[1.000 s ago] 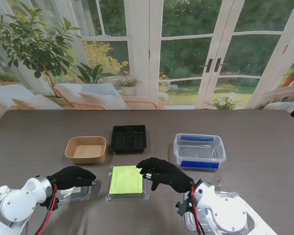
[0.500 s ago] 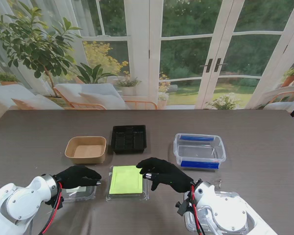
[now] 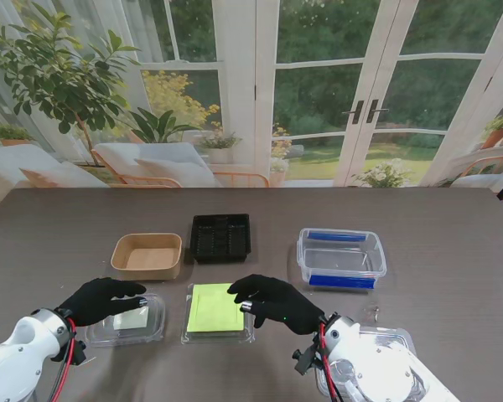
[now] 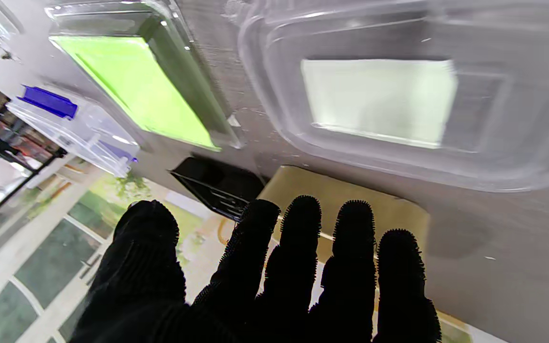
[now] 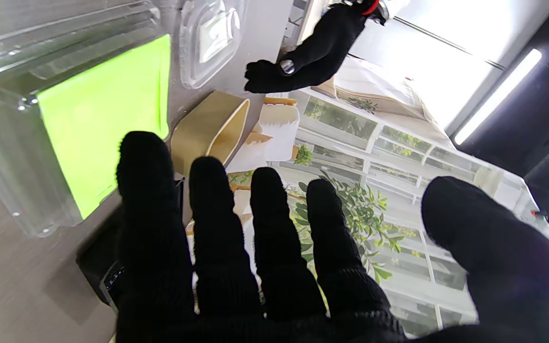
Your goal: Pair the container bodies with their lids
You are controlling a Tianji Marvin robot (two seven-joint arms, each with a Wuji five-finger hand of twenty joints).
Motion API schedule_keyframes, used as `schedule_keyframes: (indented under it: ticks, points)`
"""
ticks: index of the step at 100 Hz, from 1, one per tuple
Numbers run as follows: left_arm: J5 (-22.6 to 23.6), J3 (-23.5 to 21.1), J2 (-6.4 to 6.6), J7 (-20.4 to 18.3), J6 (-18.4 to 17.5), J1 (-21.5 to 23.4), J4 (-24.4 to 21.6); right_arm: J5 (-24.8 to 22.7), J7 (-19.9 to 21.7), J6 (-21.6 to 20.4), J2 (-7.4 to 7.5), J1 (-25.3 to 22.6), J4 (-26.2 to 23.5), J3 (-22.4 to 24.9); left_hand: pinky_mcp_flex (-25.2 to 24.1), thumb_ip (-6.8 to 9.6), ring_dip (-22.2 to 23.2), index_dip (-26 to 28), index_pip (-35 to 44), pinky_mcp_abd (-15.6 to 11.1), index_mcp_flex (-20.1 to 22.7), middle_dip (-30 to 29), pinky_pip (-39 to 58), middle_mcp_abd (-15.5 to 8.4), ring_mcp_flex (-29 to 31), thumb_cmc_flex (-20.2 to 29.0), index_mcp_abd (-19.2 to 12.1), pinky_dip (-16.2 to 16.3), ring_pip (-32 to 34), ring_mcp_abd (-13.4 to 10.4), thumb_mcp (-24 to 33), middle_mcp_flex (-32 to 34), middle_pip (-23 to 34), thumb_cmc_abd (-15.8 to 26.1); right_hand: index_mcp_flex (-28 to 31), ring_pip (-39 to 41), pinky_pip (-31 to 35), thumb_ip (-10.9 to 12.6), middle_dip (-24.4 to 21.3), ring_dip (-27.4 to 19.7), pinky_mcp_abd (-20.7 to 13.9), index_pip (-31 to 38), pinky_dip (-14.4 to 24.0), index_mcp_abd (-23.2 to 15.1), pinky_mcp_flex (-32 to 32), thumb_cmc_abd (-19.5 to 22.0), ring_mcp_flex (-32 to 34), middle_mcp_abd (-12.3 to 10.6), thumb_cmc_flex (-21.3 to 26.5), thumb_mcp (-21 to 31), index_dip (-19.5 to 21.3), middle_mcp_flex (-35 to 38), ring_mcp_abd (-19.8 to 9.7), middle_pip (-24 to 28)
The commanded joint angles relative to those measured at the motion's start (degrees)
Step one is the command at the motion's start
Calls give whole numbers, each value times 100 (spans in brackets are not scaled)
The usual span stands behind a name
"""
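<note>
A clear lid with a white label [image 3: 127, 321] [image 4: 398, 95] lies flat near me on the left. My left hand [image 3: 101, 299] [image 4: 274, 276] hovers over its left end, fingers spread, holding nothing. A clear lid with a lime-green label [image 3: 217, 311] [image 5: 98, 114] lies at the centre. My right hand [image 3: 277, 302] [image 5: 265, 247] is open over that lid's right edge. Farther from me stand the brown paper bowl [image 3: 147, 255] [image 4: 350, 200], the black tray [image 3: 220, 237] and the clear box with blue clips [image 3: 341, 259] [image 4: 74, 124].
Another clear lid [image 3: 377, 368] lies near me on the right, partly hidden under my right forearm. Glass doors, a plant and chairs stand beyond the table's far edge [image 3: 251, 189].
My left hand has let go of the white-labelled lid and drawn back to the left. The lid now lies flat. My right hand has slid slightly toward the green lid.
</note>
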Motion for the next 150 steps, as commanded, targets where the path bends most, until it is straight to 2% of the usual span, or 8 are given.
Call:
schedule_keyframes:
  ticks: [1, 22, 38, 57, 63, 74, 95, 150]
  points:
    - [-23, -109, 10, -113, 113, 134, 18, -302, -75, -9, -96, -5, -67, -164, 62, 198, 206, -82, -70, 81, -38, 103, 291, 84, 251, 183, 112, 188, 241, 54, 114, 181, 98, 252, 141, 347, 594, -92, -72, 201, 149, 49, 185, -100, -2288, 19, 307, 80, -39, 209, -92, 259, 86, 55]
    - [-96, -491, -19, -106, 298, 375, 91, -1352, -542, 326, -163, 487, -135, -777, 321, 183, 1158, -255, -177, 100, -67, 896, 1350, 134, 507, 268, 262, 761, 1303, 167, 263, 539, 551, 269, 339, 2235, 2703, -67, 94, 992, 437, 8, 469, -334, -1294, 6, 1419, 96, -110, 352, -211, 1148, 256, 281]
    - [-161, -668, -10, -236, 496, 408, 190, -1855, -751, 868, -239, 973, -111, -1298, 768, 157, 2346, -531, -275, 59, -133, 2326, 2661, 23, 937, 662, 307, 1504, 2988, 95, -38, 949, 1414, 371, 381, 3899, 4204, -35, 650, 1476, 749, -69, 835, -326, 154, 18, 2991, 162, -94, 560, -518, 2461, 188, 989]
    - [-245, -833, 68, -705, 645, 364, 257, -2315, -683, 1489, -252, 1439, -102, -1789, 1202, 191, 3097, -669, -218, 5, -37, 3742, 3756, -20, 1400, 1032, 272, 1897, 4536, -165, 458, 1249, 2422, 107, 336, 6212, 5427, 54, 1341, 2307, 579, -74, 733, -324, 1782, 47, 3290, -96, -134, 814, -592, 3168, -505, 1875]
    - [-118, -889, 102, -838, 610, 342, 273, -2437, -632, 1659, -255, 1593, -80, -1949, 1378, 169, 3239, -701, -268, -99, -64, 4086, 3993, -181, 1559, 1213, 231, 1922, 4935, -417, -45, 1298, 2813, 245, 309, 6727, 5705, 85, 1516, 2515, 466, -72, 573, -326, 2249, 53, 3300, -205, -147, 900, -598, 3347, -772, 2119]
    - [-80, -949, 156, -1092, 611, 267, 340, -2620, -669, 1917, -308, 1879, 52, -2262, 1464, 170, 3399, -803, -454, -102, -108, 4475, 4230, -304, 1685, 1480, 123, 1967, 5353, -490, -43, 1392, 3278, 330, 280, 7467, 6495, 142, 1783, 2886, -255, -76, 651, -371, 2550, 70, 3321, -458, -199, 1036, -605, 3680, -1373, 2491]
    - [-51, -961, 196, -1290, 808, 125, 521, -2736, -959, 2266, -507, 2282, 373, -2781, 1414, 179, 3398, -937, -743, -47, -507, 4511, 4232, -200, 1635, 1753, 151, 1982, 5362, -370, 30, 1371, 3269, 557, 313, 8018, 7190, 202, 2062, 3268, -1083, -74, 898, -374, 2683, 67, 3343, -745, -232, 1226, -607, 4090, -1903, 2755]
    - [96, -717, 264, -1599, 1176, -166, 811, -2423, -1163, 2616, -994, 2977, 1482, -3696, 1894, 164, 3430, -1009, -823, 107, -811, 5041, 4650, -267, 2093, 1883, 703, 2304, 6106, -455, -68, 1625, 4050, 804, 554, 8415, 7527, 252, 2488, 3771, -1660, -10, 1350, -277, 2799, 2, 3356, -1057, -252, 1514, -577, 4502, -2410, 3544]
